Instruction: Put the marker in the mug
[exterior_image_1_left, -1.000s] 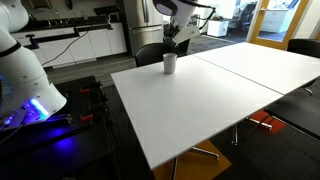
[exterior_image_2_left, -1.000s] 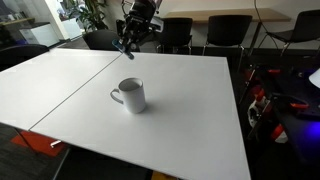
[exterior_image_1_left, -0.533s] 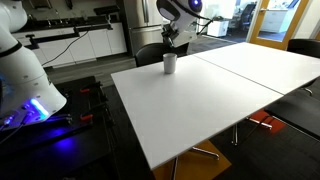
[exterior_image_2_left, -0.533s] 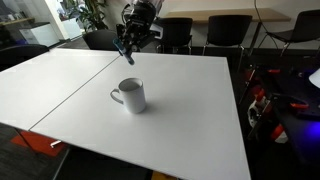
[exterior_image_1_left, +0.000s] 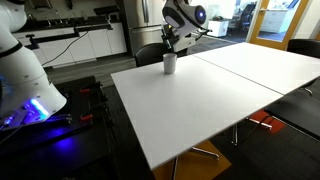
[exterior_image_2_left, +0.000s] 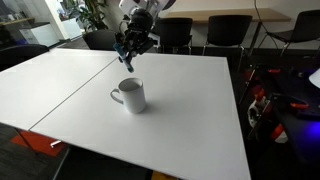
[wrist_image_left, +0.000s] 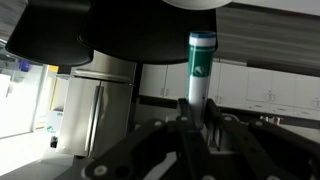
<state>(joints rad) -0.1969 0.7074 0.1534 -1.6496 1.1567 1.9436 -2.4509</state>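
The mug (exterior_image_2_left: 130, 95) is a small grey-white cup with a handle, standing on the white table (exterior_image_2_left: 180, 110); it also shows in an exterior view (exterior_image_1_left: 170, 63) near the table's far edge. My gripper (exterior_image_2_left: 129, 56) hangs above and behind the mug, shut on the marker (exterior_image_2_left: 125, 56), a thin pale stick. In the wrist view the marker (wrist_image_left: 199, 70) stands upright between the fingers (wrist_image_left: 197, 122), showing a pale barrel with a green band. The mug is partly in the wrist view, at the top edge.
Dark chairs (exterior_image_2_left: 222, 33) stand behind the table. A second white table (exterior_image_2_left: 40, 80) joins along a seam. A white robot base with blue light (exterior_image_1_left: 25, 95) and cables sits on a dark stand. Kitchen cabinets (exterior_image_1_left: 85, 42) line the back.
My gripper with the marker has come lower and a little closer to the mug. The mug has not moved.
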